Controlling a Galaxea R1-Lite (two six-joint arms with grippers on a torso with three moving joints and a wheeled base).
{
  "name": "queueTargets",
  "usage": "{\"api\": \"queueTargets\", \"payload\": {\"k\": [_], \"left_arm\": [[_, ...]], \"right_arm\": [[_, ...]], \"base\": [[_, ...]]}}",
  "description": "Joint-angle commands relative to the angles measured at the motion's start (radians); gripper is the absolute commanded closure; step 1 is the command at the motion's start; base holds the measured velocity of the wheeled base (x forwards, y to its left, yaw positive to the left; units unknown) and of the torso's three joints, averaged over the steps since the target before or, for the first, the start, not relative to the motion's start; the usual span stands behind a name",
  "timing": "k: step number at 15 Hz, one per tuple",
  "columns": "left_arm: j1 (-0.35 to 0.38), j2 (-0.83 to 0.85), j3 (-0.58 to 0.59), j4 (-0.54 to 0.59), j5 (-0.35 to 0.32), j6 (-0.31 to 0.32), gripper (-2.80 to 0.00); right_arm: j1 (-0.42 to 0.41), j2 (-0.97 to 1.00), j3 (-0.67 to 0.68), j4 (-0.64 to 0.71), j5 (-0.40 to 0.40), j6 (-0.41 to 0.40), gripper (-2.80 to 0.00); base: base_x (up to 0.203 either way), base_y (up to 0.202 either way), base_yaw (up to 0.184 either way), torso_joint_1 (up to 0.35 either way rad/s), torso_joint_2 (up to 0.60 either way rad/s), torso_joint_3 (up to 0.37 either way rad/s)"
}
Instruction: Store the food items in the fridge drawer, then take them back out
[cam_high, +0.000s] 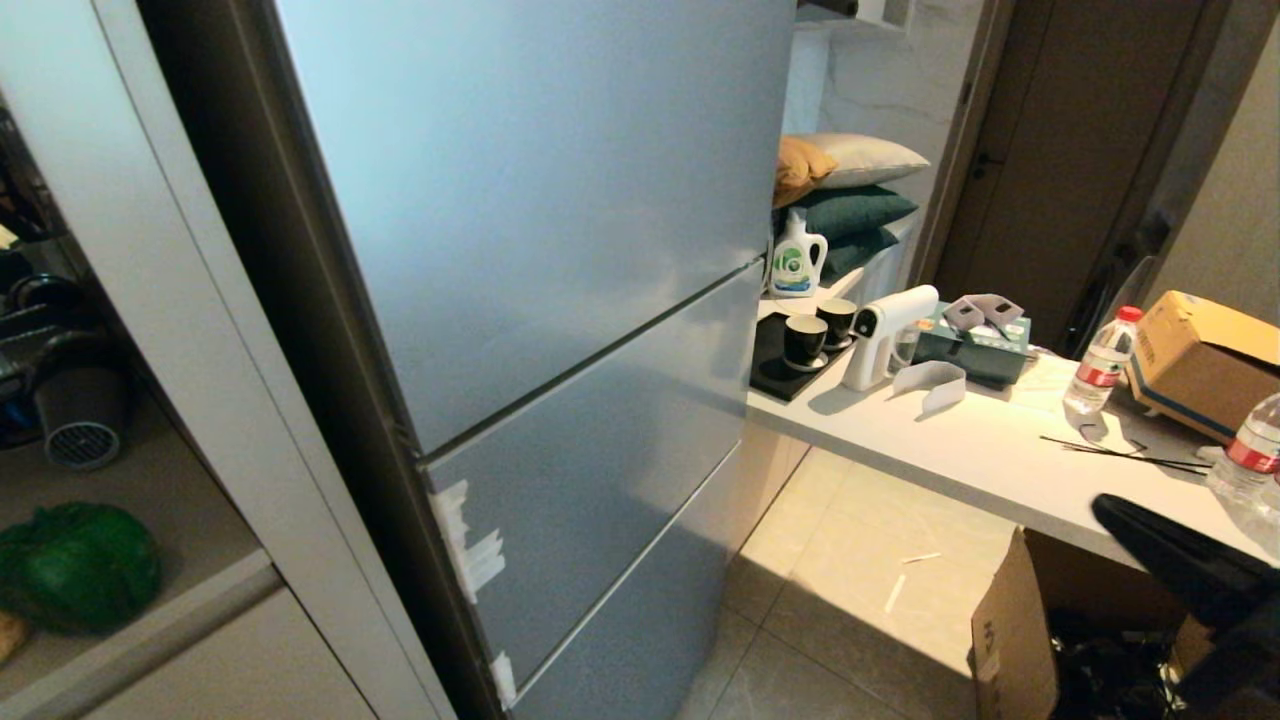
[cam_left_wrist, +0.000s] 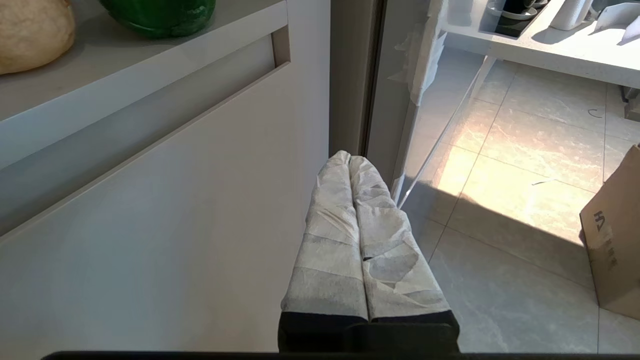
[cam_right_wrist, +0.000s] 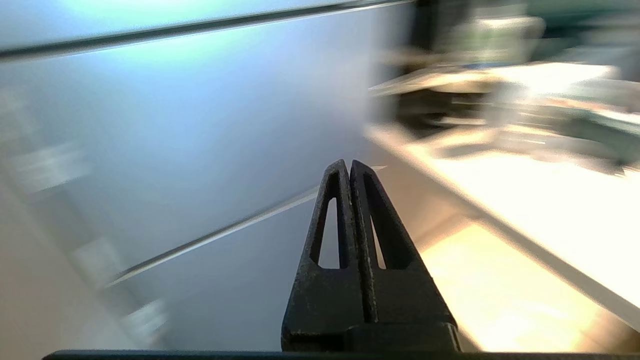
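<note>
The dark green bell pepper lies on a beige cabinet shelf left of the tall silver fridge. Only an edge of the tan potato shows beside it. The left wrist view has both, the potato and the pepper, above a cabinet front. The fridge drawer front is pushed in flush. My left gripper, wrapped in white tape, is shut and empty, low before the cabinet. My right gripper is shut and empty, pointing at the fridge front; its black arm shows at the lower right.
A white counter right of the fridge carries cups, a white spray gun, a detergent bottle, water bottles and a cardboard box. An open carton stands on the tiled floor under it.
</note>
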Motion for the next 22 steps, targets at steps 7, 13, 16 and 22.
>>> {"api": "queueTargets", "payload": {"k": [7, 13, 16, 22], "left_arm": [[0.000, 0.000, 0.000, 0.000, 0.000, 0.000, 0.00], [0.000, 0.000, -0.002, 0.000, 0.000, -0.002, 0.00], [0.000, 0.000, -0.001, 0.000, 0.000, -0.001, 0.00], [0.000, 0.000, -0.001, 0.000, 0.000, -0.002, 0.00]], "right_arm": [[-0.551, -0.683, 0.172, 0.597, 0.119, 0.010, 0.00], [-0.581, -0.953, 0.174, 0.816, 0.268, -0.079, 0.00], [-0.579, -0.957, 0.180, 0.815, 0.275, -0.085, 0.00], [-0.579, -0.957, 0.180, 0.813, 0.262, -0.021, 0.00]], "base": [[0.000, 0.000, 0.000, 0.000, 0.00, 0.000], [0.000, 0.000, 0.000, 0.000, 0.00, 0.000], [0.000, 0.000, 0.000, 0.000, 0.00, 0.000], [0.000, 0.000, 0.000, 0.000, 0.00, 0.000]]}}
